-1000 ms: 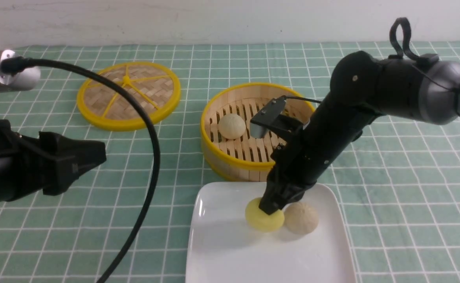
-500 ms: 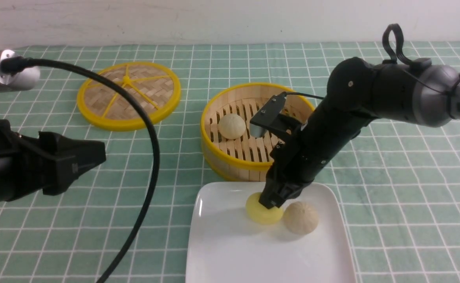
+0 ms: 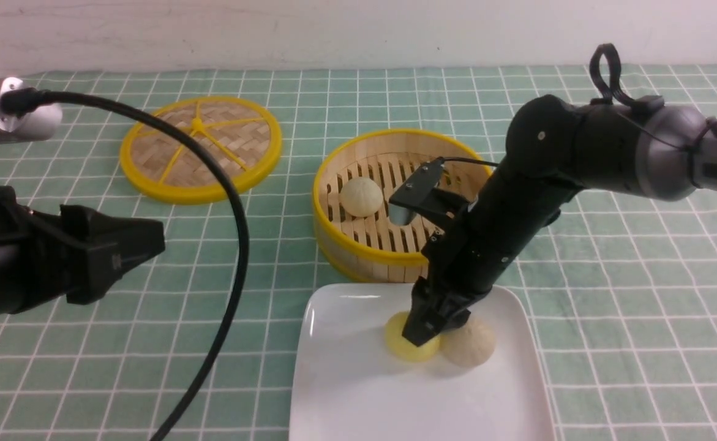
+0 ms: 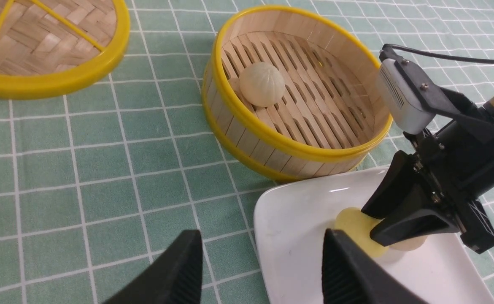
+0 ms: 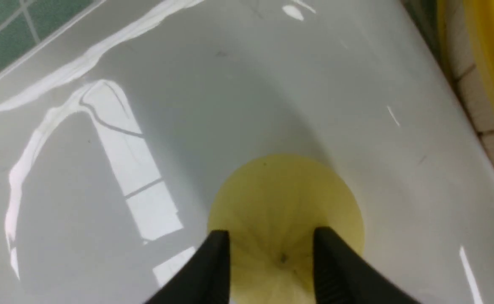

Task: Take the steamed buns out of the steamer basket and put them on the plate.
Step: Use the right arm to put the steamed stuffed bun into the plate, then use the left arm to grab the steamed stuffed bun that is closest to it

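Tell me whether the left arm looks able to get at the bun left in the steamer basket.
Probably yes. The pale bun sits uncovered in the left half of the steamer basket, its lid off on the cloth; the right gripper is down at the plate, and the left gripper stands open.

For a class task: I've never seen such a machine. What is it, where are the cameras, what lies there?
A robot with two black arms. One camera looks forward between them; one sits on each wrist. On the checked cloth: a bamboo lid, a steamer basket holding one pale bun, a white plate with a yellow bun and a second pale bun. The right fingers straddle the yellow bun; a grip is uncertain. The left fingers are open, empty.
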Robot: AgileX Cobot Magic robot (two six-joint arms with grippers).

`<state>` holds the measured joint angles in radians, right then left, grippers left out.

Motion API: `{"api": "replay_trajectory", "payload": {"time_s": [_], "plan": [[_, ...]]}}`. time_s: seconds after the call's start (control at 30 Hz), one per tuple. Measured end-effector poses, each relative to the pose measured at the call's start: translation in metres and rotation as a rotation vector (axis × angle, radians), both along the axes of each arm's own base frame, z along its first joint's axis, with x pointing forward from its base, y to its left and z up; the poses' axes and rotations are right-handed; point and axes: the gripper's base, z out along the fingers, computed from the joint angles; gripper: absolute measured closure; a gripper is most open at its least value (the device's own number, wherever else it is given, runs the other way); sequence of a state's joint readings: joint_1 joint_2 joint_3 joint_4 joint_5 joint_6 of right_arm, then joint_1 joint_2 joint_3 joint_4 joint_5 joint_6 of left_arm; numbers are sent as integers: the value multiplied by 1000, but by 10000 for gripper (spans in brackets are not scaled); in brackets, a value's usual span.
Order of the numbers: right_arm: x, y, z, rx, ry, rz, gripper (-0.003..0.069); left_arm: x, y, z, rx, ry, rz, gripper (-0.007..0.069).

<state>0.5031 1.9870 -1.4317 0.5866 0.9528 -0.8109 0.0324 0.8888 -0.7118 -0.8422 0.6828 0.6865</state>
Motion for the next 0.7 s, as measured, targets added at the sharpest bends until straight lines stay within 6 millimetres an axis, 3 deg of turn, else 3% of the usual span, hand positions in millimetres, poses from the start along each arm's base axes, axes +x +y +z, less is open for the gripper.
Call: {"api": "replay_trajectory", "payload": {"time_s": [0.1, 0.17, 0.33, 0.37, 0.4, 0.5, 0.7], "plan": [[5, 3, 11, 19, -32, 3, 200, 0, 0, 0, 0, 0, 0, 221], [8, 4, 25, 36, -75, 5, 169, 0, 0, 0, 0, 0, 0, 221], [8, 0, 84, 79, -240, 4, 153, 0, 0, 0, 0, 0, 0, 221], [5, -3, 103, 89, -288, -5, 153, 0, 0, 0, 0, 0, 0, 221], [4, -4, 106, 89, -299, -4, 153, 0, 0, 0, 0, 0, 0, 221], [-10, -21, 161, 79, -467, -61, 153, 2, 0, -2, -3, 11, 0, 221], [-44, -60, 228, 38, -685, -225, 153, 20, -4, -11, -71, 104, -25, 221]]}}
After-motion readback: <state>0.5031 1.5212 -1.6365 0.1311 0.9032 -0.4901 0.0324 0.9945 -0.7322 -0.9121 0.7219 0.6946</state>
